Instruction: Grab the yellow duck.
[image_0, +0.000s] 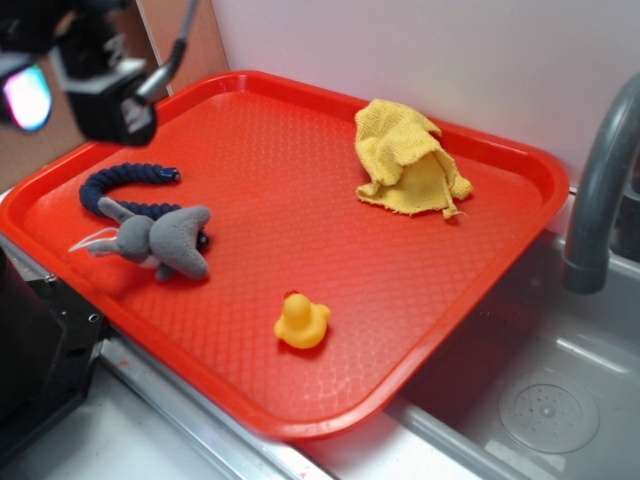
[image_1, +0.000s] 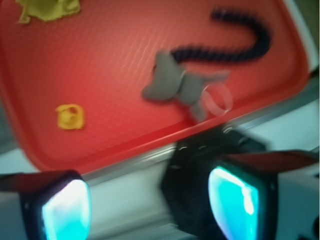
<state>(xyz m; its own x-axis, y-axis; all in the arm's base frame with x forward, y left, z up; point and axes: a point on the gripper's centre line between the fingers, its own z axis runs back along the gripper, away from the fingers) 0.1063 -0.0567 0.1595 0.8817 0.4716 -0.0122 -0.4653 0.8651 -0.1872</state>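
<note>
Near the front edge of the red tray (image_0: 520, 170) sits the yellow duck (image_0: 302, 321), untouched; beyond it, the grey plush toy (image_0: 165, 240). Farthest, the gripper (image_1: 150, 202) hovers apart-fingered off the tray. Judged: approach stage; next, travel over and descend.

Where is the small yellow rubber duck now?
In the exterior view, the small yellow rubber duck sits on the red plastic tray near its front edge, right of the grey plush toy.

No text, label, brand, number or sign can be read in either view; the tray (image_0: 250, 100) and the things on it carry no lettering.
</note>
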